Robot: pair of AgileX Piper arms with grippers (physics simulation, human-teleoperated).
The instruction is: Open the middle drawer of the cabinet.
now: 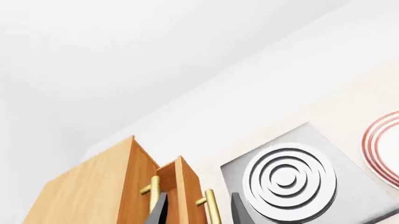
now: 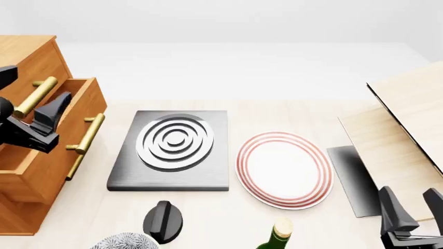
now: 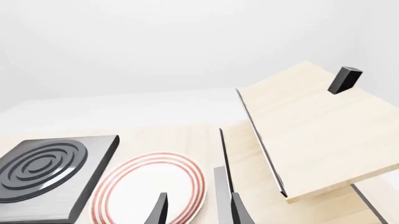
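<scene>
Left gripper (image 2: pixel 52 116) sits spread at the cabinet (image 2: pixel 31 57) on the worktop's far left, fingers not yet around the brass handle (image 2: pixel 86 134) of the middle drawer (image 2: pixel 52 155) — already partly out. Pulling well likely means closing squarely and drawing straight toward the hob (image 2: pixel 173 150), no twist. Right gripper (image 2: pixel 415 210) rests spread, near right — idle.

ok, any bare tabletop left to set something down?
Free: the far strip behind the hob and plate. The narrow gap between those two is also bare. Crowded: the near edge with the black knob, bottle and patterned bowl.
</scene>
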